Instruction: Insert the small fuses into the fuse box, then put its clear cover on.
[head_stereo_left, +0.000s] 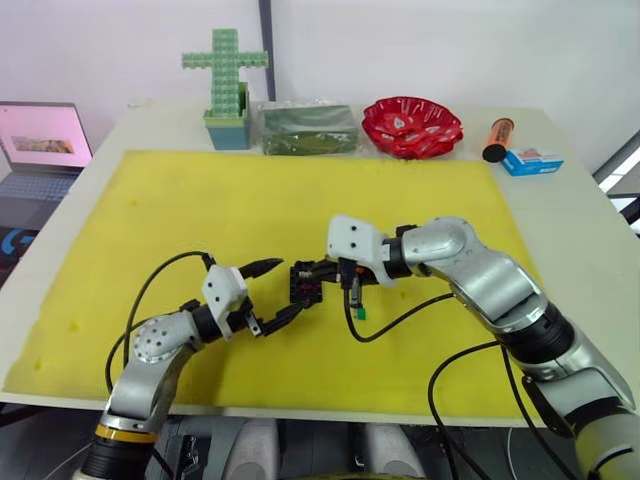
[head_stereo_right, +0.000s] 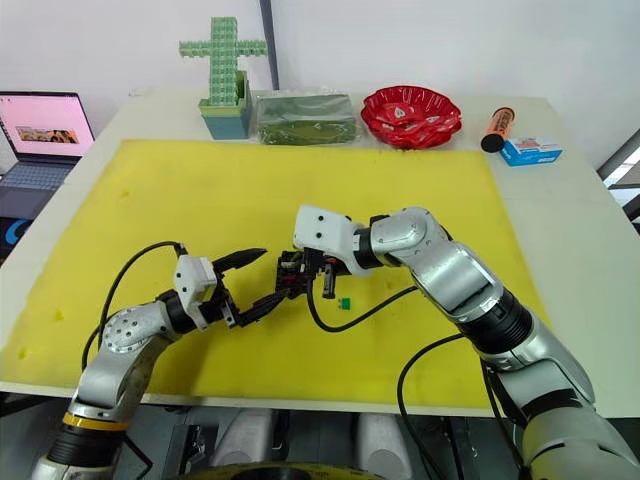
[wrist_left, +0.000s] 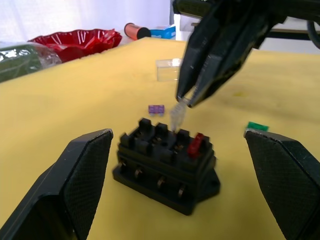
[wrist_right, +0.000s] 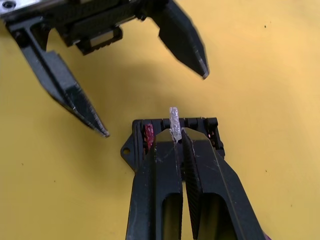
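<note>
My left gripper (head_stereo_left: 269, 293) is spread wide, fingers either side of the fuse box (wrist_left: 165, 167) w/o touching it. Box sits on the yellow mat (head_stereo_left: 200, 200), red fuse (wrist_left: 195, 145) already in an end slot. Right gripper (wrist_left: 186, 101) is pinched on the grey-white fuse (wrist_left: 177, 116), tip right at a slot. Green fuse (head_stereo_right: 344, 302) & purple fuse (wrist_left: 156, 108) lie loose nearby. Clear cover (wrist_left: 168, 69) is further back.
</note>
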